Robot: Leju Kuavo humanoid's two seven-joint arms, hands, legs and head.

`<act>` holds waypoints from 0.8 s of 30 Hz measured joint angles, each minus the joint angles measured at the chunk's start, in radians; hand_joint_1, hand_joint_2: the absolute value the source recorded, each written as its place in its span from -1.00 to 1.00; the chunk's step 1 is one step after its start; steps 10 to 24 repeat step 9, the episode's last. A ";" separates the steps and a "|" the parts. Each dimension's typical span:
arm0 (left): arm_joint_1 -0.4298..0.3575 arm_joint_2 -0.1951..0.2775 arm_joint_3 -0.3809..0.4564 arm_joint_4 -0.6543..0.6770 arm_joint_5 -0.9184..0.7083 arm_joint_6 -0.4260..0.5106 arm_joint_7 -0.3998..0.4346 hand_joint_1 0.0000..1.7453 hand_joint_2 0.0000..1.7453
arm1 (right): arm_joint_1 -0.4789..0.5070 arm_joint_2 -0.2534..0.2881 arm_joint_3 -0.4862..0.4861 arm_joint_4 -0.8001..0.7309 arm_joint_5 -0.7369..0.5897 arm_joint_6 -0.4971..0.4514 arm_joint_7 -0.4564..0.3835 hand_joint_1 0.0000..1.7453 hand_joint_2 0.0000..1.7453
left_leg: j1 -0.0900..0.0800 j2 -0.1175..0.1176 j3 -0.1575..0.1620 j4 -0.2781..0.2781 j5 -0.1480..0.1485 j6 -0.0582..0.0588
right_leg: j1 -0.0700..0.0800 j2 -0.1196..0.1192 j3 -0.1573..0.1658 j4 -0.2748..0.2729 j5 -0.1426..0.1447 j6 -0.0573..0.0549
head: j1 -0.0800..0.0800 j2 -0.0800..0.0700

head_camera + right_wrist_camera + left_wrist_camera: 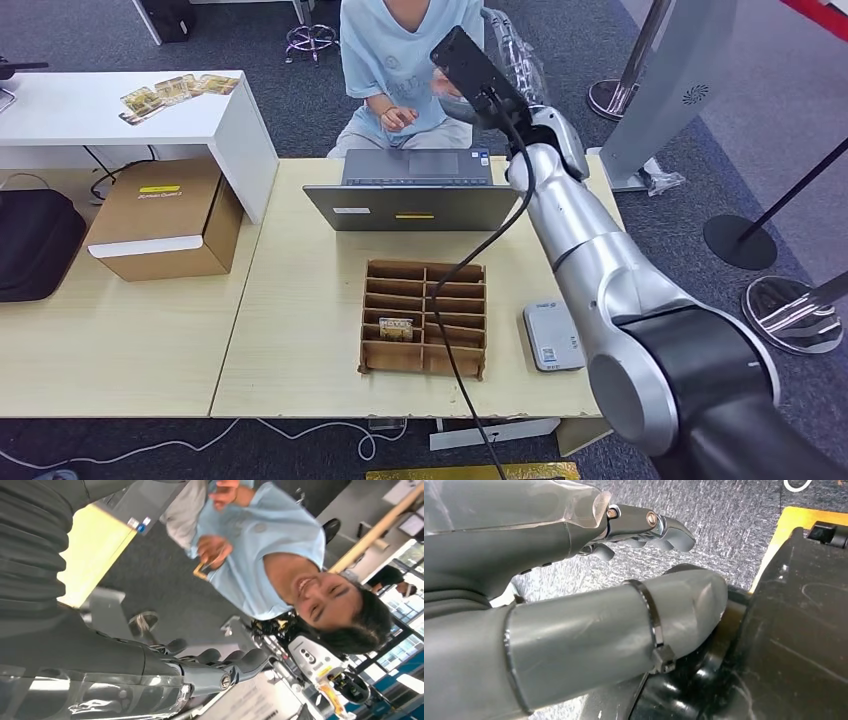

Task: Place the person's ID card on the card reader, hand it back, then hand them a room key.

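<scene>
My right arm reaches over the laptop [415, 190] toward a seated person [400, 50] in a light blue shirt. My right hand [210, 667] has its fingers stretched out and apart, holding nothing. A short way beyond it, the person's hand [212, 550] holds a small gold-edged card [202, 571]. The white card reader [553, 335] lies on the table's near right part. A cardboard organizer [425, 318] holds one key card [396, 327] in a near-left slot. My left hand [624, 580] hangs over the carpet, thumb and fingers apart, empty.
A cardboard box [165, 220] and a black bag [35, 245] sit on the table at the left. A white desk [120, 115] behind them carries several cards [175, 92]. Stanchion bases [740, 240] stand on the carpet at the right.
</scene>
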 joint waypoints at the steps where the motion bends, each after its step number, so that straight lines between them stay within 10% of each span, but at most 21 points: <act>1: 0.000 0.000 0.000 0.000 -0.006 -0.002 -0.002 -1.00 -1.00 | 0.000 -0.003 -0.008 -0.004 -0.027 0.011 -0.008 -1.00 1.00 | 0.000 0.000 0.000 0.000 0.000 0.000 | 0.000 0.000 0.000 0.000 0.000 0.000 | 0.000 0.000; 24: 0.000 0.001 -0.002 0.000 -0.025 -0.013 -0.016 -1.00 -1.00 | -0.004 -0.027 -0.041 -0.019 -0.102 0.053 -0.027 -1.00 1.00 | 0.000 0.000 0.000 0.000 0.000 0.000 | 0.000 0.000 0.000 0.000 0.000 0.000 | 0.000 0.000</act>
